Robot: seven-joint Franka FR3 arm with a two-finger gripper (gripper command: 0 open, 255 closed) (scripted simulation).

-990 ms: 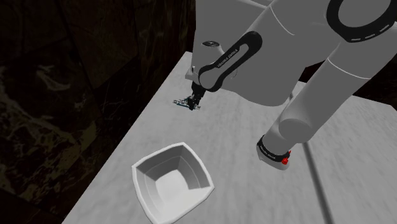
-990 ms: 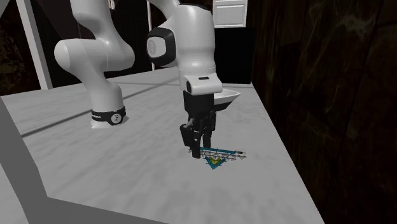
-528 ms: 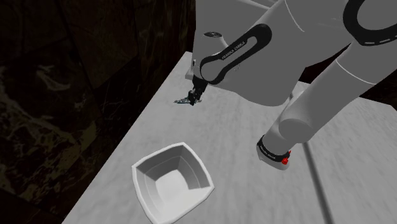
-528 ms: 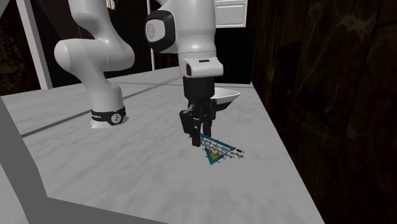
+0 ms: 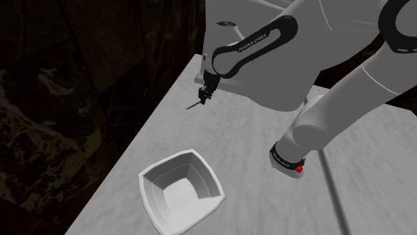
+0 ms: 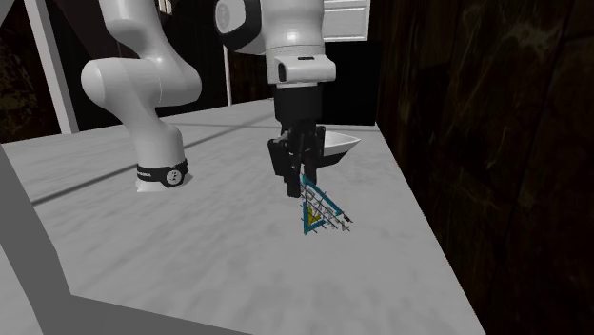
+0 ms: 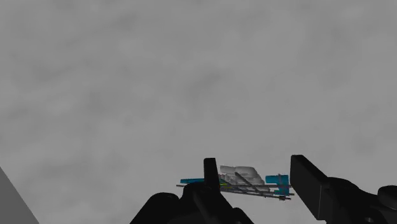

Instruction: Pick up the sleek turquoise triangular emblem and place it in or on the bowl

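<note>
Near the desk [image 5: 248,150] edge beside the dark wall [image 5: 73,93], fingers [image 7: 309,187] clamp the turquoise triangular emblem [image 6: 319,211], hanging tilted off the surface. White bowl [image 5: 155,175] empty, well apart.

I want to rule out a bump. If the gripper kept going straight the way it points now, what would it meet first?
The grey tabletop, directly below it. The triangular emblem, clasped in the gripper, hangs lower than the gripper, so it would probably touch the tabletop first.

White arm [image 6: 143,76], black lettered panel [image 5: 252,47], small red button [image 5: 300,168], 2 black fingers [image 7: 312,186].
</note>
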